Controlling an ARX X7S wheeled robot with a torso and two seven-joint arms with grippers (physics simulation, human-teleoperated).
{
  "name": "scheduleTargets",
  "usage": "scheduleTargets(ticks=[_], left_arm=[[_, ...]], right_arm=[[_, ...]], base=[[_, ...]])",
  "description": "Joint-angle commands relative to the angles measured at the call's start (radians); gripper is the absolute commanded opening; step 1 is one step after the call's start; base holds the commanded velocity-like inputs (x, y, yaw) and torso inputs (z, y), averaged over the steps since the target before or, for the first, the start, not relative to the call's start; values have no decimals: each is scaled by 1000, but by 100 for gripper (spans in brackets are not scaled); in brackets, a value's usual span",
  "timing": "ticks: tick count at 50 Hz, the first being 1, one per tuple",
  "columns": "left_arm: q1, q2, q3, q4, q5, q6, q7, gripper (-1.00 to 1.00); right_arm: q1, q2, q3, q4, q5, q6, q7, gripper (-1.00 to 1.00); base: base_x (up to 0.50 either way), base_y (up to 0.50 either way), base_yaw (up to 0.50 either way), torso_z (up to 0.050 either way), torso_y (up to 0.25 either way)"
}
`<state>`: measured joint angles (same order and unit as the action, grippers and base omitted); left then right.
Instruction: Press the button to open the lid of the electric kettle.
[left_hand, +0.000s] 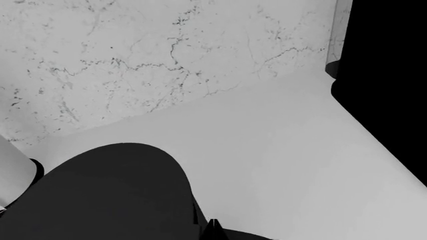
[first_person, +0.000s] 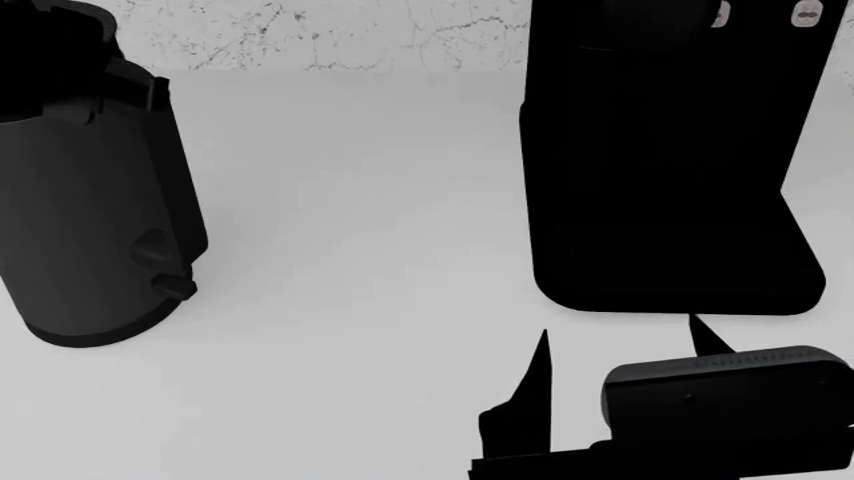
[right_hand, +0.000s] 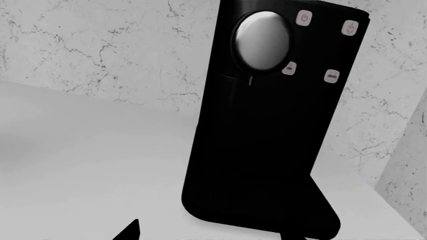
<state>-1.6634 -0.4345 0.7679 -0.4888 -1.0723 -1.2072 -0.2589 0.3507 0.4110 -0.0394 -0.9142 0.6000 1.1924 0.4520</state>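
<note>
The electric kettle (first_person: 94, 190) is a dark grey cylinder at the left of the head view, with two small knobs (first_person: 163, 265) low on its side. Its top runs out of that frame, so the lid is not clear there. In the left wrist view a dark grey rounded surface (left_hand: 100, 195), the kettle's top, fills the lower left. My left gripper (left_hand: 212, 226) shows only as one narrow tip with its fingers together, right beside that surface. My right gripper (first_person: 621, 352) hangs open and empty in front of the coffee machine, far from the kettle.
A large black boxy coffee machine (first_person: 667, 150) stands on the white counter (first_person: 360, 200) at the right, with a round dial and small buttons (right_hand: 263, 40). A marble wall (left_hand: 133, 60) runs along the back. Bare counter lies between kettle and machine.
</note>
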Motion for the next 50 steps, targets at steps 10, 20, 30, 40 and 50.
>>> scheduleTargets(ticks=[10, 20, 30, 40, 50], left_arm=[[148, -23, -13, 123, -100, -43, -88, -100], [201, -28, -75, 244, -220, -99, -180, -100], [254, 0, -150, 371, -380, -135, -304, -100], [279, 19, -130, 367, -366, -107, -274, -100], [302, -6, -116, 359, -342, -88, -267, -100]], right_arm=[[-7, 11, -5, 8, 8, -11, 6, 100], [-7, 17, -1, 7, 17, -11, 9, 100], [-6, 21, -4, 8, 24, -10, 14, 100], [-10, 29, -2, 14, 27, -18, 14, 100], [-8, 30, -5, 12, 35, -14, 22, 100]], base=[[1, 0, 0, 0, 0], [-2, 0, 2, 0, 0], [-1, 0, 1, 0, 0], [-1, 0, 0, 0, 0], [4, -2, -5, 0, 0]])
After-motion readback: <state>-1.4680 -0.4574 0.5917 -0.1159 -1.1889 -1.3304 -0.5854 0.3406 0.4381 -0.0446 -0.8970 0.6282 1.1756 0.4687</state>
